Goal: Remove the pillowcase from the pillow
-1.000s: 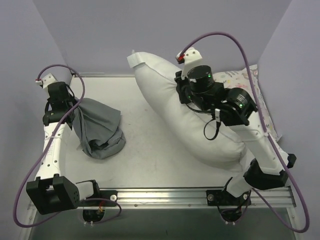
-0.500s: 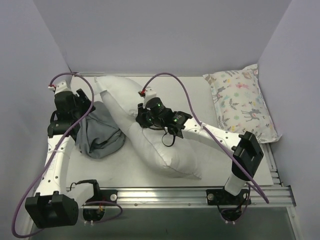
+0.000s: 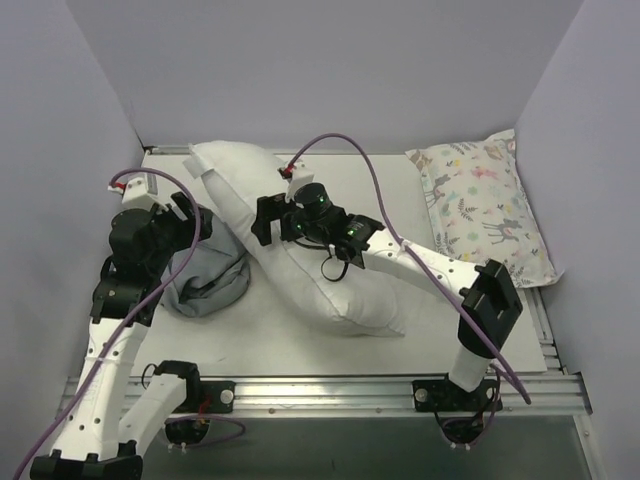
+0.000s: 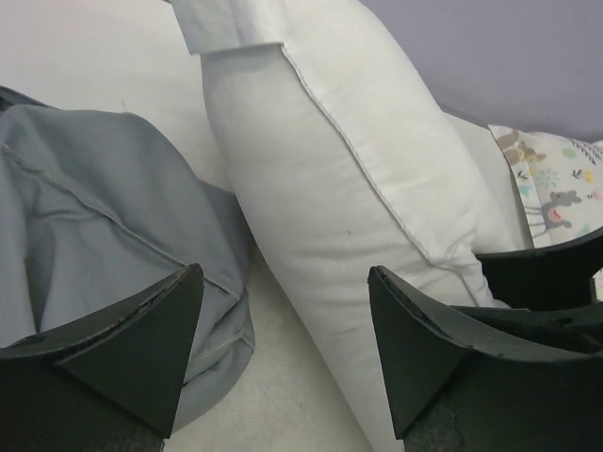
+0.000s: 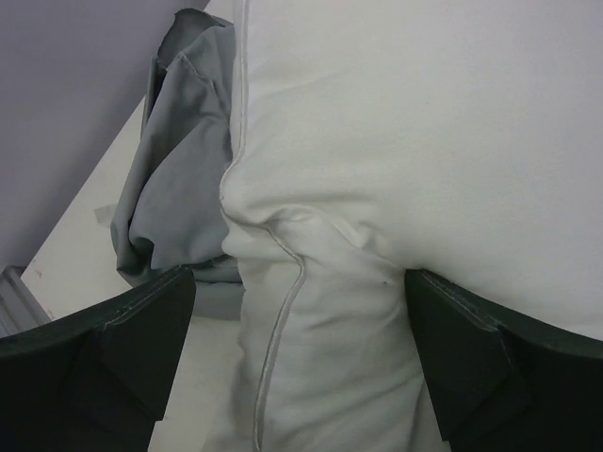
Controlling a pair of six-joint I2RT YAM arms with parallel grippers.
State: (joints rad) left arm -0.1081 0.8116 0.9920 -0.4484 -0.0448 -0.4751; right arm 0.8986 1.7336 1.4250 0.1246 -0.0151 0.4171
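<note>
The plain white pillow lies bare on the table, slanting from the back left to the front middle. The grey pillowcase sits crumpled in a heap just left of it, touching its side. My right gripper hovers open over the pillow's upper part. In the right wrist view a creased seam of the pillow bulges between the spread fingers. My left gripper stands open above the pillowcase heap. Nothing is between its fingers, and the pillowcase and pillow lie beyond them.
A smaller white pillow printed with pastel animals lies along the right wall. Purple walls close in the left, back and right. The metal rail carrying both arm bases runs along the near edge.
The right arm swung the pillow from the raised right side down beside the pillowcase, then its jaws opened and let go. The left jaws opened, dropping the pillowcase, and that arm drew back.
</note>
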